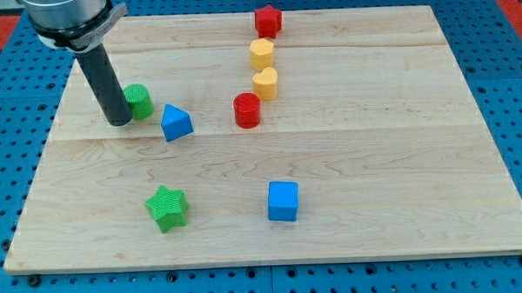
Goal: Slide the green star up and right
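**Operator:** What am I counting on the wooden board [401, 159]?

**Spotter:** You have eight blocks. Two green: the green star [166, 207] and a green cylinder [138, 99]. Two blue: a blue triangle [176, 122] and a blue cube [283, 200]. Two red: a red star [268, 21] and a red cylinder [247, 110]. Two yellow: a yellow hexagon [261, 53] and, just below it, a yellow rounded block [265, 83]. You'll read no writing anywhere.

**Operator:** And the star?

**Spotter:** Ridged, bright green, lying flat near the view's bottom left, well apart from the rest.

**Operator:** The rod?

**Spotter:** It holds nothing. Your tip [119, 121] stands just left of the green cylinder, well above the star.
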Robot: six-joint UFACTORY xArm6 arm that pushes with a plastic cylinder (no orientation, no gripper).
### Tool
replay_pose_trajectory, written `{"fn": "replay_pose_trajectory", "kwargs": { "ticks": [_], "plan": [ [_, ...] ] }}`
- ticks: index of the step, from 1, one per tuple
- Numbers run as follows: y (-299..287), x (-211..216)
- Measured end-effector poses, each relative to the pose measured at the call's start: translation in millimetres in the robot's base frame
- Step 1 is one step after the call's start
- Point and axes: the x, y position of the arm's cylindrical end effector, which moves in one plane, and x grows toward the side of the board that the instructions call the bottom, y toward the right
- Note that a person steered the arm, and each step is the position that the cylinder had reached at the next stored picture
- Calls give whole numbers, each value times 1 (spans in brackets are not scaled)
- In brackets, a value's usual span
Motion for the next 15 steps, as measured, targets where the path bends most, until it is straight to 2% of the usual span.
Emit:
{"fn": "replay_pose_trajectory", "kwargs": {
  "ticks": [1, 2, 3, 4, 5, 6, 7, 8, 9, 10, 11, 12, 13, 14, 15],
  "plan": [
    [-28, 41],
    [-20, 108],
    [-97, 146],
    [-31, 199],
    [36, 207],
    [88, 192],
    [112, 169],
    [82, 145],
    [34, 142],
    [10, 124],
    [3, 82],
    [22, 117],
    [-47, 88],
    [-37, 27],
    [-11, -4]
  ]
}}
